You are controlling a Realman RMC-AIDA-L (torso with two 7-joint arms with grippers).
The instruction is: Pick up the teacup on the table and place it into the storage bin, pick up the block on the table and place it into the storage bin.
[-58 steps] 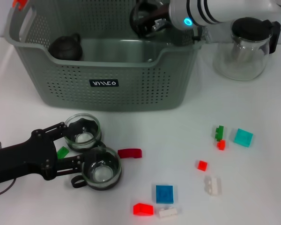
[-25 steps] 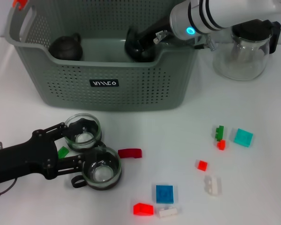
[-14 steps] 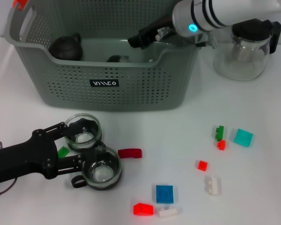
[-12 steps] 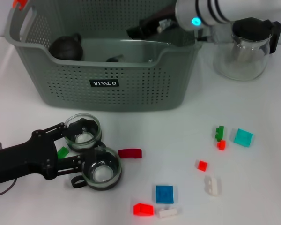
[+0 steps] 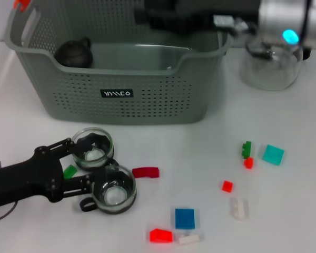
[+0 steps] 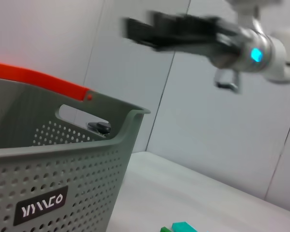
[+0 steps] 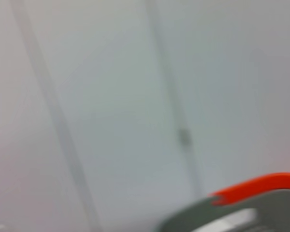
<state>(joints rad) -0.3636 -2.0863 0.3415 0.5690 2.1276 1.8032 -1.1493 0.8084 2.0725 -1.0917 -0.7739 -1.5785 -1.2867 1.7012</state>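
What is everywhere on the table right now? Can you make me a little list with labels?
storage bin: grey-green perforated basket at the back of the table
inside bin: dark round teapot at its left end
left gripper: low on the table, beside two glass teacups
right gripper: above the bin's back rim
glass teapot: right of the bin, black lid
blocks: loose on the table, such as blue block, teal block, red block

Grey-green perforated storage bin (image 5: 147,100)
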